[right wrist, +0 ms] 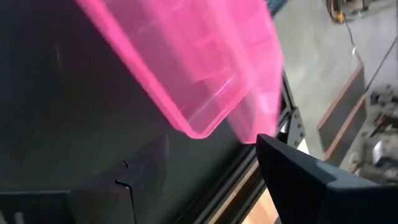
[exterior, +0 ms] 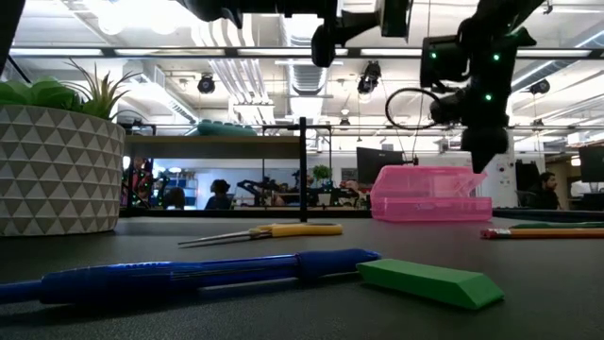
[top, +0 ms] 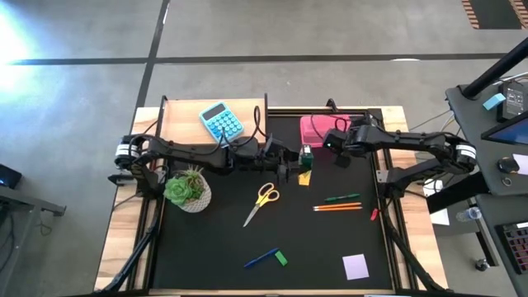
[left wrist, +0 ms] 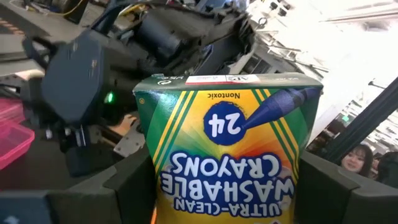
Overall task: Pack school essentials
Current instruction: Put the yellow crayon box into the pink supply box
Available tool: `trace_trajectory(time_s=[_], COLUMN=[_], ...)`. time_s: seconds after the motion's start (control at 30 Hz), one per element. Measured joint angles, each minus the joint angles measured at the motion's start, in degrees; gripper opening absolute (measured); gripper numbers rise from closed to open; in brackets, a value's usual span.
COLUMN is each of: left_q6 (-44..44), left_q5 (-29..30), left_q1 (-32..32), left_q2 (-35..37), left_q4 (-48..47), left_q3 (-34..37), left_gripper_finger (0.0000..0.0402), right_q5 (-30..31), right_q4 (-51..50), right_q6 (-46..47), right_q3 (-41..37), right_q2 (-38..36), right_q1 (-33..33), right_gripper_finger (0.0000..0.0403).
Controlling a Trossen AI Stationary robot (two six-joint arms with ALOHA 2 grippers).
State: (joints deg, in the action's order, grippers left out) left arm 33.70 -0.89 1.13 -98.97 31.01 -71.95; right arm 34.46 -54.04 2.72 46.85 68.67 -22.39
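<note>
robotics lab | exposed ceiling ducts [exterior: 236, 80] | workstation monitors [exterior: 377, 162]

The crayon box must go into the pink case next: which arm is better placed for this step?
The left arm. Its tool already holds the crayon box, lifted off the mat beside the pink case. The right tool hangs open and empty at the case's edge, so it could steady the case.

Pink translucent case [top: 315, 129], yellow-green crayon box [left wrist: 227, 149], white triangle-patterned pot [exterior: 58, 170]
</note>
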Motion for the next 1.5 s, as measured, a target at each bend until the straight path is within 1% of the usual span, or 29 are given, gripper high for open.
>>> trace_trajectory(time_s=[0.17,0.3,0.47,0.6,0.67,0.87,1.07,1.13,1.23,1.37,1.5], left_q6=[-0.03,-0.07,-0.10,-0.12,-0.17,-2.59,-2.61,-2.61,-2.54,-2.06,2.76], left_q5=[0.02,0.04,0.04,0.04,0.04,0.04,0.02,0.02,0.00,-0.02,-0.07], left_q1=[0.00,0.00,0.00,-0.02,-0.02,-0.02,-0.07,-0.07,-0.07,-0.09,-0.09], left_q2=[-0.12,-0.12,-0.12,-0.12,-0.12,-0.12,-0.12,-0.12,-0.12,-0.12,-0.12], left_q4=[-0.37,-0.32,-0.29,-0.35,-0.36,-0.42,-0.44,-0.44,0.04,2.19,2.18], left_q3=[0.09,0.13,0.14,0.17,0.18,0.20,0.21,0.22,0.23,0.24,-0.32], left_gripper_finger=[0.0274,0.0274,0.0274,0.0274,0.0274,0.0274,0.0274,0.0274,0.0274,0.0274,0.0274], right_q5=[-3.12,-4.46,-12.42,-17.99,-19.53,-19.45,-19.42,-17.16,-11.03,-10.41,-10.36], right_q4=[6.20,11.89,15.68,17.47,18.70,27.02,30.57,33.27,37.66,40.29,41.08], right_q6=[-8.34,-13.33,-18.15,-18.79,-18.94,-23.92,-24.59,-25.12,-26.84,-28.87,-28.04], right_q3=[-3.77,-6.18,-9.05,-10.64,-11.13,-13.32,-15.80,-16.46,-17.03,-17.12,-17.12], right_q2=[-1.14,-2.81,-5.63,-8.47,-9.84,-12.20,-9.73,-8.51,-7.00,-4.88,-2.56], right_q1=[0.00,-0.02,0.00,-0.04,-0.03,-0.04,-0.04,-0.03,-0.06,-0.42,-0.64], right_gripper_finger=[0.0233,0.0233,0.0233,0.0233,0.0233,0.0233,0.0233,0.0233,0.0233,0.0233,0.0230])
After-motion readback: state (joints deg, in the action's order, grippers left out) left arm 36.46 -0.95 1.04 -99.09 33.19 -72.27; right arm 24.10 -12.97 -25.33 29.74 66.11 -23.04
